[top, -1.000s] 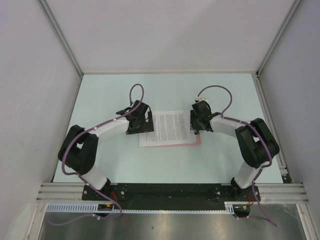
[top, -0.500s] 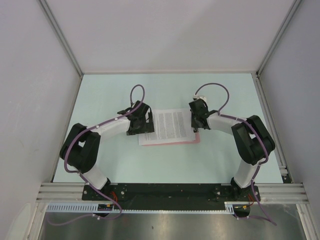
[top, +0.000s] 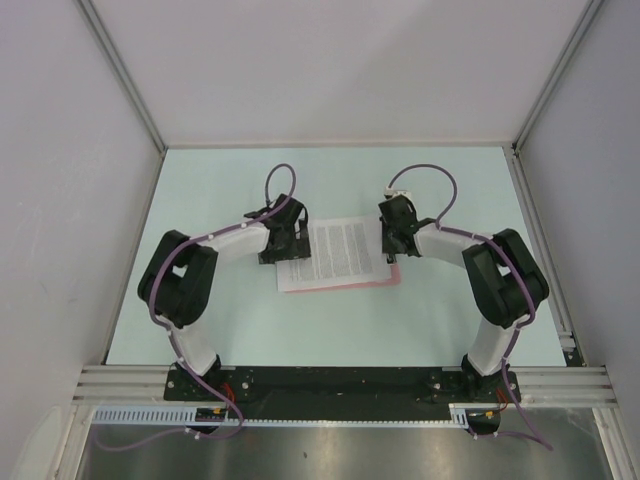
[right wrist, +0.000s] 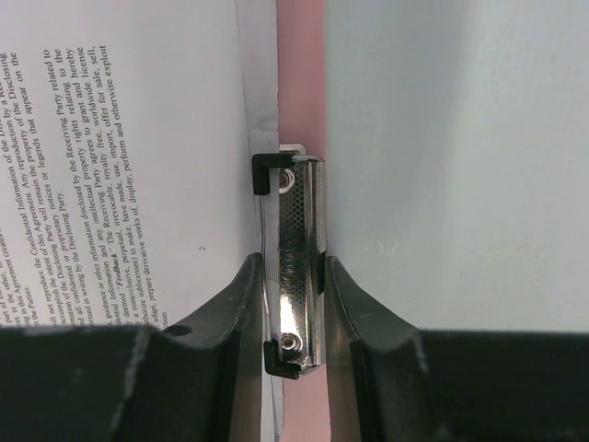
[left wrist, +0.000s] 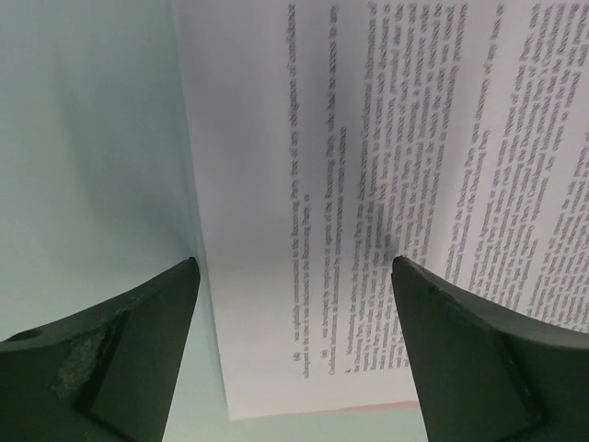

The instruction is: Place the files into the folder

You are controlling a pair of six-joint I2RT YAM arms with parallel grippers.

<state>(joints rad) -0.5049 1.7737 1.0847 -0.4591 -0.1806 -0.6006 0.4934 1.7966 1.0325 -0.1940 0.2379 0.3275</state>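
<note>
Pale green table (top: 200, 200), white walls (top: 320, 60) on three sides, aluminium rail (top: 340, 380) along near edge. Folder (right wrist: 299, 74) flat mid-table between my arms. Files (top: 345, 250) lie on it, text up, with pink showing only at near edge and clip end. Sheet edge just beside metal clip (right wrist: 302, 230); tucked under or not, can't tell. My right claw (right wrist: 293, 276) clenched on clip, one finger each side. My left claw (left wrist: 293, 267) released, spread wide, straddling left sheet edge: one finger over table, other over paper.
</note>
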